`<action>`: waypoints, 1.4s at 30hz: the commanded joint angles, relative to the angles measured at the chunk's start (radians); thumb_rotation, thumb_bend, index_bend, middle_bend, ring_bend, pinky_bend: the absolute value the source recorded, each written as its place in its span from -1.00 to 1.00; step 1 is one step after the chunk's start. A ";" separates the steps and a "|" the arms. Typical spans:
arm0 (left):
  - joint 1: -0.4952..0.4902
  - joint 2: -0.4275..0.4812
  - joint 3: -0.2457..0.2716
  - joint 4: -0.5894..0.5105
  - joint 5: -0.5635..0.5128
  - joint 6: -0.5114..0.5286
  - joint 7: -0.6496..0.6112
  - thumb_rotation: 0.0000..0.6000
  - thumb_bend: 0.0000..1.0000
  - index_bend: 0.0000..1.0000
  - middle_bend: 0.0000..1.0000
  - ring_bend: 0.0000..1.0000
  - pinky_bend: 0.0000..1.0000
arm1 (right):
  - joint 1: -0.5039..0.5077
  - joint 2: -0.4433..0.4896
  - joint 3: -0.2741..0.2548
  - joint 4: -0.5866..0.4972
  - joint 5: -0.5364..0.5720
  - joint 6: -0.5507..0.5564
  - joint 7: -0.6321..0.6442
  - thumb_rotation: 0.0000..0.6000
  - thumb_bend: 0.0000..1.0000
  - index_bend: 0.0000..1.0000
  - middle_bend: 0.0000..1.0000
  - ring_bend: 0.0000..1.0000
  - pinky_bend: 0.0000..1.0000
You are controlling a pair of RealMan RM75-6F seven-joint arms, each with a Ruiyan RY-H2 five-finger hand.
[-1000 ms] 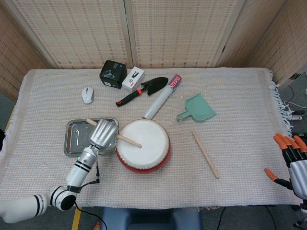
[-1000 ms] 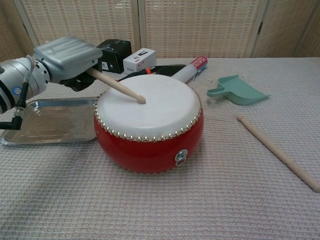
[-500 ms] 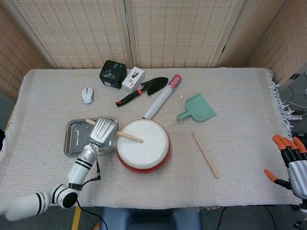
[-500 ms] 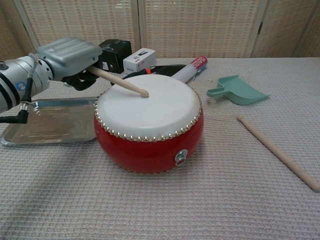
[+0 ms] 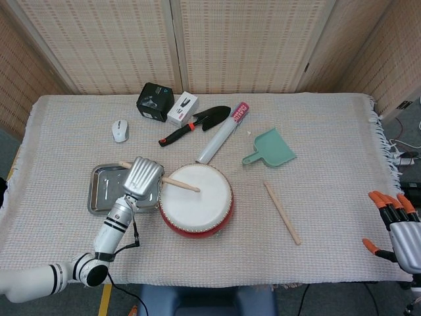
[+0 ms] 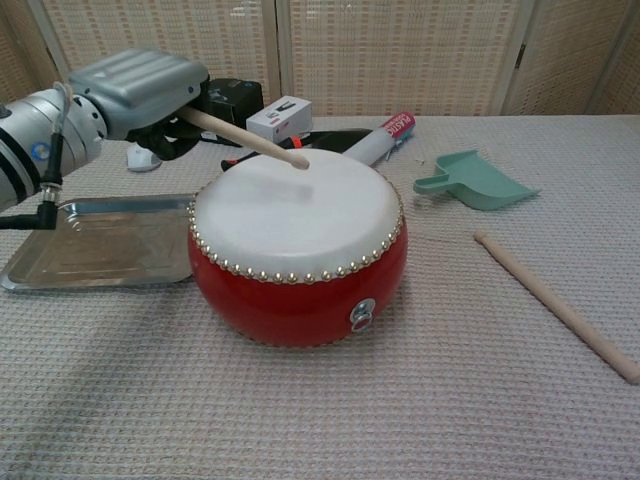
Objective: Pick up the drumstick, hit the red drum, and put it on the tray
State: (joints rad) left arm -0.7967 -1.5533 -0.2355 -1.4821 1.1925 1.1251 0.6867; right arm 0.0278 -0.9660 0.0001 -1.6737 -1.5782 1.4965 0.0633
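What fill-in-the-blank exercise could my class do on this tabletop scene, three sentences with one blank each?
1. The wooden drumstick whose tip is over the round red drum is gripped by the robot's ____ hand.
2. The shallow metal tray lies on the drum's ____ side in the head view.
3. A second wooden stick lies on the cloth, just below the ____ plastic dustpan in the head view.

Missing words: left; left; green
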 commanded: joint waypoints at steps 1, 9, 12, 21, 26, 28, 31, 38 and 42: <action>-0.025 -0.041 0.049 0.102 0.023 -0.024 0.075 1.00 0.23 1.00 1.00 0.94 1.00 | -0.001 0.003 -0.003 -0.003 0.004 -0.005 -0.002 1.00 -0.63 -0.86 -0.86 -1.00 -1.00; 0.038 -0.006 -0.076 -0.043 -0.095 0.013 -0.202 1.00 0.23 1.00 1.00 0.94 1.00 | 0.002 0.001 -0.004 0.004 0.007 -0.016 0.011 1.00 -0.63 -0.86 -0.86 -1.00 -1.00; 0.041 0.033 -0.090 -0.082 -0.117 -0.011 -0.238 1.00 0.23 1.00 1.00 0.94 1.00 | 0.004 0.000 -0.003 0.008 0.007 -0.020 0.015 1.00 -0.64 -0.86 -0.86 -1.00 -1.00; -0.029 -0.019 0.046 0.108 -0.020 -0.032 0.054 1.00 0.23 1.00 1.00 0.94 1.00 | 0.004 -0.007 -0.002 0.017 0.015 -0.024 0.023 1.00 -0.63 -0.86 -0.86 -1.00 -1.00; -0.012 -0.008 0.003 0.038 -0.100 -0.041 -0.008 1.00 0.23 1.00 1.00 0.94 1.00 | 0.003 -0.006 -0.002 0.019 0.016 -0.022 0.026 1.00 -0.63 -0.86 -0.86 -1.00 -1.00; 0.006 0.020 -0.044 -0.037 -0.151 -0.049 -0.105 1.00 0.23 1.00 1.00 0.94 1.00 | 0.005 -0.004 -0.001 0.017 0.014 -0.022 0.028 1.00 -0.64 -0.86 -0.86 -1.00 -1.00; 0.027 0.062 -0.098 -0.121 -0.208 -0.065 -0.226 1.00 0.23 1.00 1.00 0.94 1.00 | 0.007 -0.003 0.001 0.017 0.009 -0.021 0.028 1.00 -0.63 -0.86 -0.86 -1.00 -1.00; -0.003 0.042 -0.035 -0.032 -0.158 -0.030 -0.105 1.00 0.23 1.00 1.00 0.94 1.00 | 0.008 -0.008 0.000 0.023 0.017 -0.028 0.034 1.00 -0.64 -0.86 -0.86 -1.00 -1.00; -0.028 -0.019 0.053 0.102 -0.068 0.001 0.046 1.00 0.23 1.00 1.00 0.93 1.00 | 0.010 -0.010 0.001 0.026 0.018 -0.032 0.035 1.00 -0.63 -0.86 -0.86 -1.00 -1.00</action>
State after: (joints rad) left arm -0.8000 -1.5285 -0.2586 -1.4941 1.0574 1.0956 0.5145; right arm 0.0374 -0.9765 0.0012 -1.6478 -1.5598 1.4653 0.0984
